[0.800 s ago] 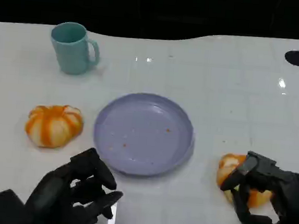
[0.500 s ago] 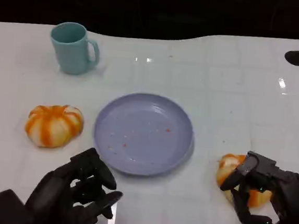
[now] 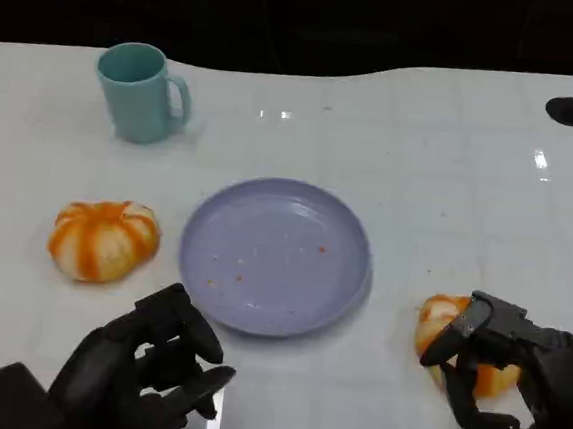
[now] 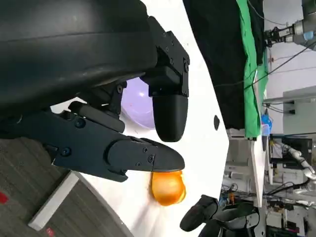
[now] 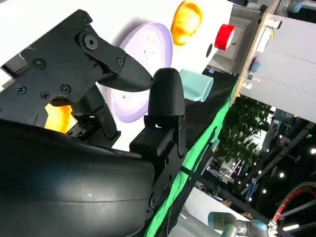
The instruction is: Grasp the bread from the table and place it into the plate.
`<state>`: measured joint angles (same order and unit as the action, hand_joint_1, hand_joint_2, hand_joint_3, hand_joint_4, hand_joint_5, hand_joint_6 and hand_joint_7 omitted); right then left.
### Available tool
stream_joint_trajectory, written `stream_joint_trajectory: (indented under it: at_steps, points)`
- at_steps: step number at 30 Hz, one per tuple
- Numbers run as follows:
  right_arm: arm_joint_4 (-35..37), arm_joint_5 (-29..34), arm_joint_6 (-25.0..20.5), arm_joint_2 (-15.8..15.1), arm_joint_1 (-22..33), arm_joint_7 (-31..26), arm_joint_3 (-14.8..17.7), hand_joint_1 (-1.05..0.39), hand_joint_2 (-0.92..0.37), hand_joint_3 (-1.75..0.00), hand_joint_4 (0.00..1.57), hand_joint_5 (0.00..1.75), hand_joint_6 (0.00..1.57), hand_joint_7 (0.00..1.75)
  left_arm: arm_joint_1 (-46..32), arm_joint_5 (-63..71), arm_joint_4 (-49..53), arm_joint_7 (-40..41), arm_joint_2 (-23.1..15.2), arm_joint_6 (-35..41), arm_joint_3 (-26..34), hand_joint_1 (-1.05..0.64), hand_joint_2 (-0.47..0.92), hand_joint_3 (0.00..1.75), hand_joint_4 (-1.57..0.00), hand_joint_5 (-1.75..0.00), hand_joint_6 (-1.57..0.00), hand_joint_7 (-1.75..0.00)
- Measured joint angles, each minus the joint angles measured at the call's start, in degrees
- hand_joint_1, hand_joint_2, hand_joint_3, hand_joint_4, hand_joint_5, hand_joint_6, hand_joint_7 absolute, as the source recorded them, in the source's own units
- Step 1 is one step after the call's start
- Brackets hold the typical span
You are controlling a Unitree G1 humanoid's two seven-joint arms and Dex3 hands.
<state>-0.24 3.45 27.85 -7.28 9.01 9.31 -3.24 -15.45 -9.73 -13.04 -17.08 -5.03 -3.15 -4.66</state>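
Orange and white, the bread (image 3: pixel 444 339) lies on the white desk (image 3: pixel 440 178) near its front right corner, just to the right of the plate (image 3: pixel 275 254) and apart from it. The right hand (image 3: pixel 508 379) hovers well above the desk: in the head view its black fingers (image 3: pixel 453 342) are in front of the near, right side of the loaf and hide part of it. They neither press on the bread nor cup it. In the right wrist view the bread (image 5: pixel 57 117) shows as an orange patch just behind that hand's fingers (image 5: pixel 165 96), with the plate (image 5: pixel 143 64) beyond.

The plate, pale lilac with a few crumbs on it, sits at the middle of the desk and holds nothing else. A second orange-striped bun (image 3: pixel 104 240) lies to the plate's left, well apart from the first. A teal mug (image 3: pixel 137 91) stands upright near the back left corner, handle turned to the right.

The left hand (image 3: pixel 148 368) sits at the front left edge, fingers (image 3: pixel 179 318) loosely bent and apart, holding nothing. The left wrist view shows its fingers (image 4: pixel 168 111) apart, with the plate (image 4: pixel 137 103) and the bread (image 4: pixel 168 187) past them.
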Motion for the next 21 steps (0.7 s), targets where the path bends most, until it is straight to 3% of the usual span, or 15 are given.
stream_joint_trajectory:
  at_steps: [6,13,16,19,21]
  points:
    - [-0.06,-0.34,-0.03,0.00,0.00,0.15,0.00,-0.23,-0.41,-1.19,0.84,1.75,0.80,1.33,0.00,0.00,0.00,0.00,0.00,0.00,-0.02,-0.52,0.92,0.22,-0.66,-1.75,-0.46,-1.71]
    - [-1.76,-2.09,-0.86,-0.74,-0.11,1.87,0.33,-0.21,-0.51,-0.93,0.68,1.29,0.73,0.93,0.00,-0.01,0.00,0.00,0.01,0.00,-0.06,-0.51,0.92,0.22,-0.65,-1.75,-0.45,-1.72]
    - [-4.07,-0.91,-2.22,-2.14,-0.31,2.06,0.71,-0.26,-0.52,-0.87,0.59,1.18,0.63,0.82,0.00,-0.01,-0.01,0.00,0.01,0.00,-0.08,-0.51,0.92,0.23,-0.65,-1.75,-0.45,-1.71]
    - [-7.68,3.99,-5.04,-4.81,-0.38,2.15,0.89,-0.33,-0.60,-0.66,0.48,1.02,0.53,0.66,-0.01,-0.01,-0.04,0.00,0.01,0.04,-0.08,-0.52,0.92,0.23,-0.65,-1.75,-0.45,-1.71]
    - [-10.34,8.25,-7.65,-7.13,-0.48,2.50,0.94,-0.39,-0.77,-0.33,0.40,0.87,0.49,0.46,-0.01,0.00,-0.04,0.00,0.01,0.09,-0.07,-0.52,0.92,0.22,-0.65,-1.75,-0.45,-1.71]
